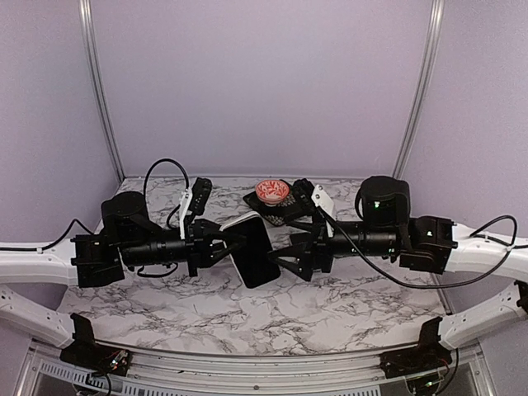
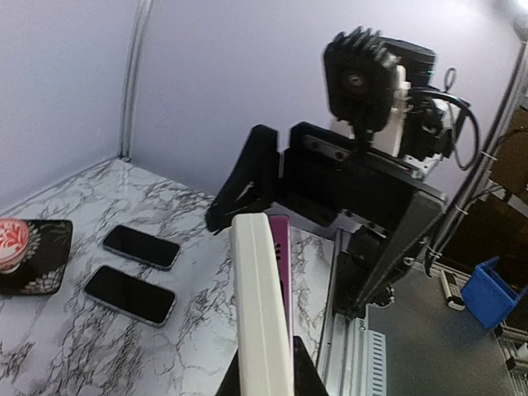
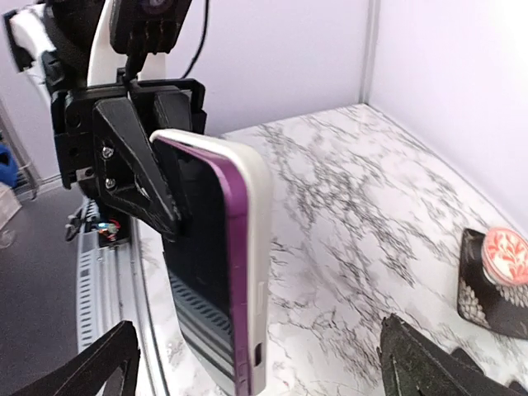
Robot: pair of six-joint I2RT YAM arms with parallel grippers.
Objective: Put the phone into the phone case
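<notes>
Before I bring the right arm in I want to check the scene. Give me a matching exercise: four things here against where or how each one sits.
Things:
1. white phone case
2. right gripper
3. red-and-white bowl
4. two loose phones

States:
A. lying flat on the marble table
B. open, fingers spread wide
C. clamped in the left gripper, off the table
D. on the black patterned mat

Pairs: 1-C, 2-B, 3-D, 4-A
</notes>
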